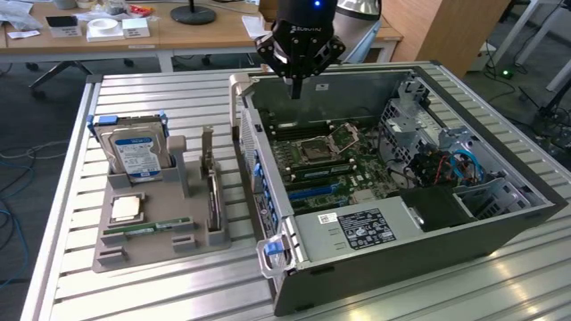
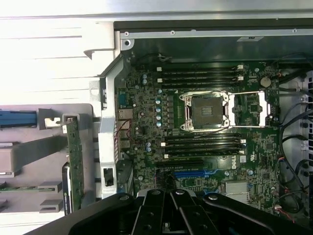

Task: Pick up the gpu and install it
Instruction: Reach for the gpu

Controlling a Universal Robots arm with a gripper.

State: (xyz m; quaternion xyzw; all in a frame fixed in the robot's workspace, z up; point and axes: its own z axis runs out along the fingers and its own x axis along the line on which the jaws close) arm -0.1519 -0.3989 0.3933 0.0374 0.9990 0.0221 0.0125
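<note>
Exterior view: we see the tool [image 1: 295, 92] hanging over the far corner of the open case [image 1: 499, 221], above the board [image 1: 330, 160]. Its fingers are clenched to a point with nothing between them. The case lies on its side on the slatted table [image 1: 152, 93], cover off. At the exterior view's left of the case, a grey holder [image 1: 160, 253] rests on the table. The gpu [image 1: 211, 194] stands on its long edge in the holder, in the slot nearest the case. It is just beside the case wall and well apart from the tool. In the same holder we see a drive [image 1: 134, 155] with a blue-white label standing upright, a chip [image 1: 127, 208] lying flat, and a green memory stick [image 1: 147, 229] near the chip. On the board, the socket [image 1: 325, 142] has its cover plate folded open.

Wrist view: we look past the tool [image 2: 171, 193], whose dark fingers meet, down into the case [image 2: 195, 33] and onto the board [image 2: 146, 127]. The socket [image 2: 205, 110] lies open between two banks of memory slots, and a blue slot [image 2: 193, 173] sits near the fingers. Outside the case wall, the gpu [image 2: 74, 156] stands in the holder [image 2: 24, 159] with its green edge toward the camera, untouched by the tool.
</note>
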